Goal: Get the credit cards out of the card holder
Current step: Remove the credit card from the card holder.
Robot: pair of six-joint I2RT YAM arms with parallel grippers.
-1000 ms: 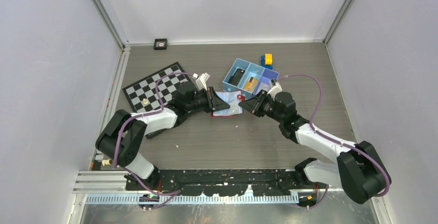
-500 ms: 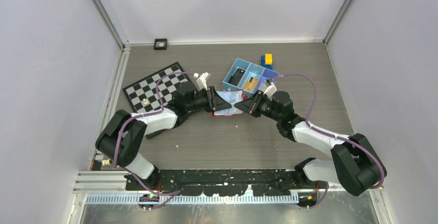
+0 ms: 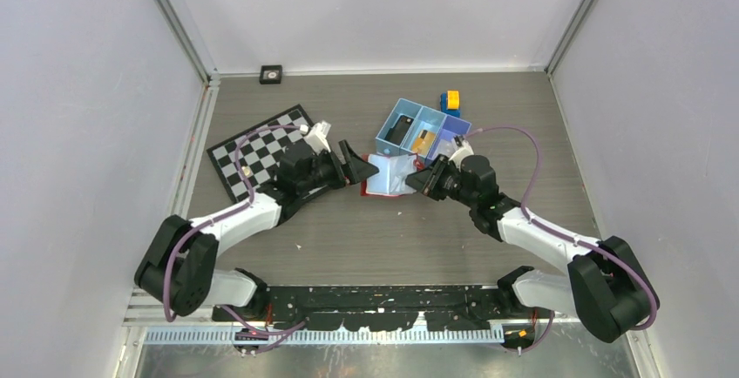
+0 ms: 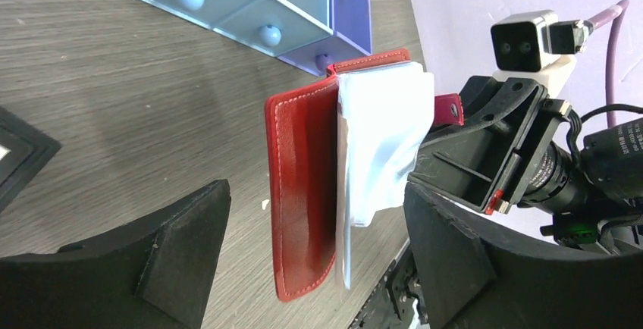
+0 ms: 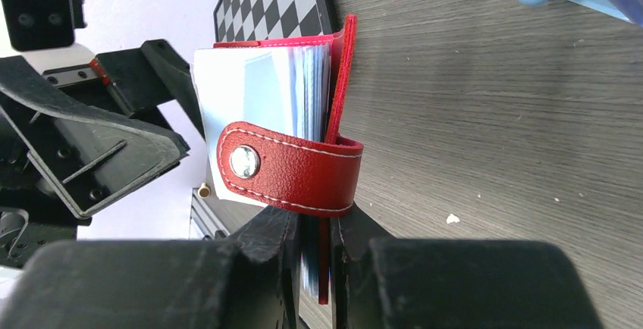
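Observation:
The red card holder (image 3: 388, 178) hangs open well above the table, its pale blue-grey sleeves (image 4: 383, 143) fanned beside the red cover (image 4: 303, 192). My right gripper (image 5: 318, 249) is shut on its lower edge, under the snap tab (image 5: 292, 168). My left gripper (image 4: 318, 257) is open, one finger on each side of the holder without touching it, just left of it in the top view (image 3: 353, 162). An orange-gold credit card (image 3: 424, 141) lies in the middle compartment of the blue tray (image 3: 394, 110). I cannot tell whether cards sit inside the sleeves.
The blue tray stands just behind the holder, with a dark flat item (image 3: 402, 128) in its left compartment. A yellow and blue block (image 3: 450, 101) is behind it. A checkerboard (image 3: 261, 147) lies at the left, and a small black square (image 3: 271, 74) by the back wall.
My left gripper has let go of the card holder, opened wide and drawn back to the left. The right gripper keeps its hold in about the same place.

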